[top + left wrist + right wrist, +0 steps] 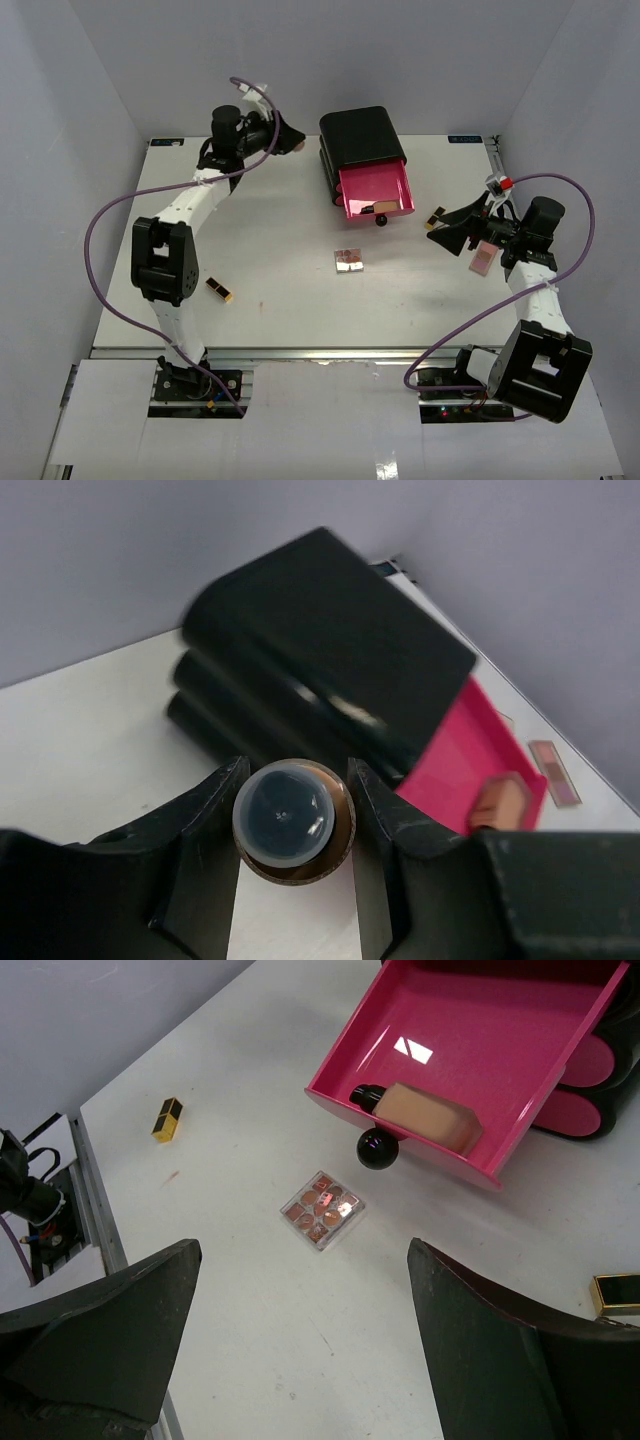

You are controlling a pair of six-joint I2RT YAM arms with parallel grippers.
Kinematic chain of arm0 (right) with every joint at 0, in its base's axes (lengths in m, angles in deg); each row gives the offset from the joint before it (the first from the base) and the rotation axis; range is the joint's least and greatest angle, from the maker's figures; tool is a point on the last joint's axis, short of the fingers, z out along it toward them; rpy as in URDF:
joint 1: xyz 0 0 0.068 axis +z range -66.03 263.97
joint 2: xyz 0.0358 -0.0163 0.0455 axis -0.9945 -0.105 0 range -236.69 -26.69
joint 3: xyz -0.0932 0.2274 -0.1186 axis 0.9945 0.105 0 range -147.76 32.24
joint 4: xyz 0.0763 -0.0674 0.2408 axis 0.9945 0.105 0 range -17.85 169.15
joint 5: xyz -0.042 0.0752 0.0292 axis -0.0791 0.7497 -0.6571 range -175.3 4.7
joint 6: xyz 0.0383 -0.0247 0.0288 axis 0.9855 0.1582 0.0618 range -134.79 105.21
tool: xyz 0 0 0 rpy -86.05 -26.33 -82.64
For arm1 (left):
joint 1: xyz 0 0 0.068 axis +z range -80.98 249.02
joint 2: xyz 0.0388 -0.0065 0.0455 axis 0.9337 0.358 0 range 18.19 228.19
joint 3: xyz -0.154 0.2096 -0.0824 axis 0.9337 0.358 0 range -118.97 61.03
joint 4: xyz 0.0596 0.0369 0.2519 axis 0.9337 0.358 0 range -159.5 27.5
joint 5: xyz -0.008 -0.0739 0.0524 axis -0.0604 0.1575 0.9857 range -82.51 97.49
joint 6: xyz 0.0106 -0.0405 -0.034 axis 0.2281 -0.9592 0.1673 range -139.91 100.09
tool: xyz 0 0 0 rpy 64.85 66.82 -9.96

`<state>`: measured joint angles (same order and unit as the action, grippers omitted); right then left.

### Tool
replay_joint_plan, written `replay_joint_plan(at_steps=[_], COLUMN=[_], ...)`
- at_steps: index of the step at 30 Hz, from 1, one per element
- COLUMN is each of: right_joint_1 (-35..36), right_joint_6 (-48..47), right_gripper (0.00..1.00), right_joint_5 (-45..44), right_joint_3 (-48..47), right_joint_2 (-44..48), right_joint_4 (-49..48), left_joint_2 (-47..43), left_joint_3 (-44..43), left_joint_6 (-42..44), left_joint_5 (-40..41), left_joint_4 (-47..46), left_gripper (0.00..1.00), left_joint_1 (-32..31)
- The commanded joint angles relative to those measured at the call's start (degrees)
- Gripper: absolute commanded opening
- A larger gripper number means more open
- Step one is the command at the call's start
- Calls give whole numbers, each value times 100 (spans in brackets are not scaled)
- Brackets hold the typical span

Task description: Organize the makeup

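A small brown bottle (pixel 295 822) with a dark cap sits between the fingers of my left gripper (pixel 297 780), which is shut on it. This gripper (pixel 290 138) is at the back, just left of the black box (pixel 355 135). The box's top pink drawer (pixel 375 190) stands open, with a tan bottle (pixel 420 1115) lying in it. My right gripper (pixel 302 1255) is open and empty, above the table to the right of the square palette (pixel 323 1209). One lipstick tube (pixel 220 290) lies at the front left. Another (pixel 437 216) lies by my right gripper (pixel 440 232). A pink compact (pixel 483 258) lies under the right arm.
The drawer's black knob (pixel 377 1148) sticks out toward the table's middle. Grey walls close in the back and both sides. Purple cables loop beside each arm. The table's metal rail (pixel 95 1200) runs along the near edge.
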<state>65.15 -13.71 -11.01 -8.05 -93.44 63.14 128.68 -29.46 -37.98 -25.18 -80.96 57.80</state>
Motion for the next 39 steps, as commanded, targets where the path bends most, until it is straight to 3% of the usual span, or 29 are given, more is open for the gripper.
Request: replay_joint_plan(at_steps=[1, 9, 17, 26, 39], right_joint_1=[-78, -104, -113, -130, -148], right_joint_6=[-73, -47, -27, -3, 24], right_gripper=[91, 90, 90, 90, 90], right_joint_5=[53, 60, 70, 112, 148], right_joint_3=[-110, -102, -94, -102, -91], right_joint_2=[145, 154, 138, 145, 154], right_joint_4=[-19, -30, -39, -48, -74], left_joint_2=[-609, -547, 265, 1067, 1539], left_joint_3=[-573, -977, -1698, -2340, -2673], left_joint_6=[1308, 3463, 4481, 5072, 5321], left_joint_5=[330, 2690, 4397, 5502, 5875], left_joint_4=[1304, 2207, 2546, 2596, 2568], left_gripper=[4, 5, 5, 7, 19], left_joint_1=[-680, -2319, -3427, -3817, -3914])
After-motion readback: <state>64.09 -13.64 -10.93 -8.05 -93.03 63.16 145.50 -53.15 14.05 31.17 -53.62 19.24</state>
